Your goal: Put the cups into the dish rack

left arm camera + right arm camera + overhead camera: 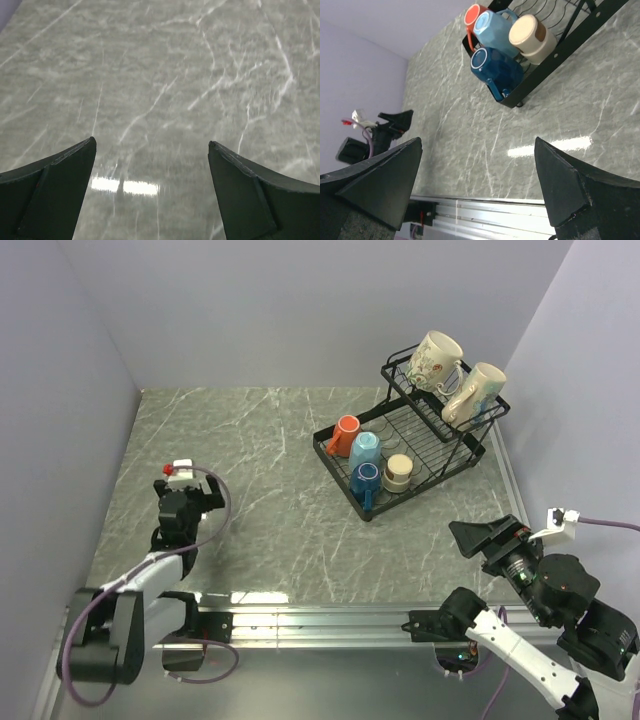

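Observation:
The black wire dish rack (432, 480) stands at the back right. Its raised upper basket (396, 377) holds a floral cream mug (436, 360) and a second cream mug (476, 392). The lower tray holds an orange mug (344, 432), a light blue mug (365, 450), a dark blue mug (365, 480) and a small cream-looking cup (398, 472). The lower four also show in the right wrist view, with the dark blue mug (495, 67) nearest. My left gripper (200, 498) (151, 145) is open and empty over bare table at the left. My right gripper (470, 537) (478, 141) is open and empty, near the table's front right edge.
The grey marble table (270, 460) is walled at the left, back and right. An aluminium rail (300, 620) runs along the near edge. The left arm (390, 127) shows in the right wrist view.

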Available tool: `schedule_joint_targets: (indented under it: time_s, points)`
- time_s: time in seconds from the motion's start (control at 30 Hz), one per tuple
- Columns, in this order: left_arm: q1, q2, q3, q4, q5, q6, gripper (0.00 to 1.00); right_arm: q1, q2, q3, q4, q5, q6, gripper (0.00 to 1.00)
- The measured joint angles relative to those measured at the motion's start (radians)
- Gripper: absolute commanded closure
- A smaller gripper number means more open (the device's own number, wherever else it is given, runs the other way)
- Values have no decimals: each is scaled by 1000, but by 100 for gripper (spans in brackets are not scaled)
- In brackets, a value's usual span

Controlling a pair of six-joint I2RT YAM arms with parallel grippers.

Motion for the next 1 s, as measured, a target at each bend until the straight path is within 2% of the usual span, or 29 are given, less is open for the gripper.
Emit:
schedule_joint_targets:
  time_s: [0.07, 0.1, 0.17, 0.33, 0.43, 0.53, 0.8, 1.0]
  points:
    - [31, 72, 5, 88, 36, -3, 2, 0, 0, 0, -2, -13, 7, 0]
    - [49, 117, 19, 105, 62, -3, 7, 0, 0, 0, -1, -25, 11, 0]
    - [98, 209, 56, 130, 140, -5, 6, 0, 0, 0, 1, -50, 11, 0]
    - [179, 315, 94, 233, 288, -13, 4, 0, 40, 14, -6, -87, 10, 0]
    - [200, 368, 91, 346, 349, -26, 2, 0, 69, 24, -6, -93, 11, 0]
    - [201, 393, 92, 370, 377, -30, 1, 0, 76, 36, -10, -93, 21, 0]
    - [167, 394, 91, 418, 395, -7, 1, 0, 80, 64, -12, -90, 24, 0]
    - [122, 414, 68, 487, 244, -31, 1, 0, 96, 47, 32, -70, 21, 0]
